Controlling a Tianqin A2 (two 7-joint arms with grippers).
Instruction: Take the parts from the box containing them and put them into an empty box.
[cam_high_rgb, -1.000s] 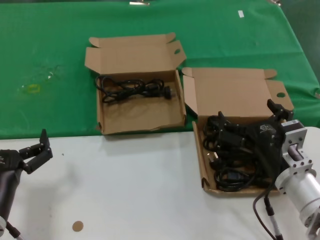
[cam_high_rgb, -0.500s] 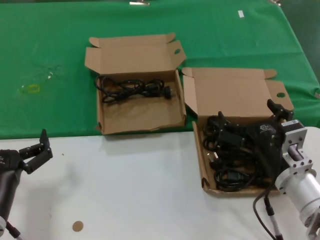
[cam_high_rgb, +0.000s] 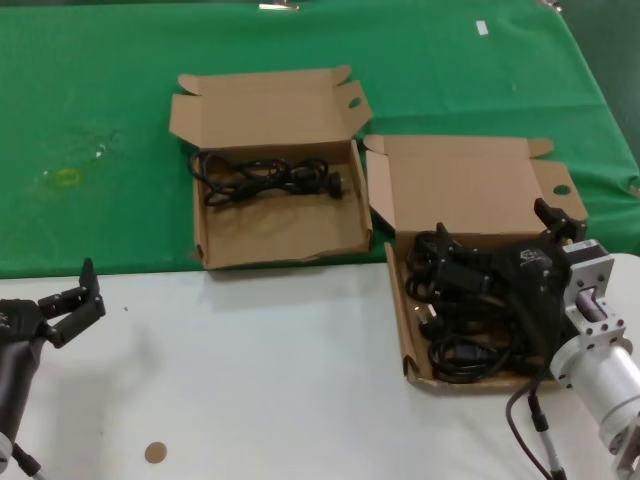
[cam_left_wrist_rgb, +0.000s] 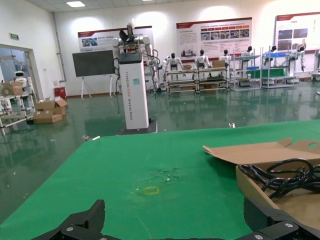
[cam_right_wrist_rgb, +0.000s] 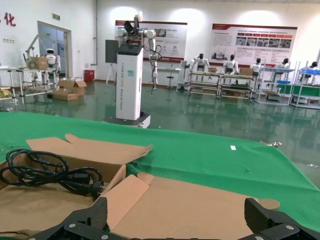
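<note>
Head camera: high, facing forward and steeply down on the counter (cam_high_rgb: 250, 380); green cloth (cam_high_rgb: 100, 120) beyond, both cartons whole in frame.

Left wrist camera: low, near level with the counter, facing across the cloth toward a hall; left tool (cam_left_wrist_rgb: 175, 227) fingertips at frame edge, carton with one cord (cam_left_wrist_rgb: 280, 187) close by.

Right wrist camera: low too, facing the same way from over the fuller carton (cam_right_wrist_rgb: 200, 210). It shares the one-cord carton and hall with the left wrist view.
</note>
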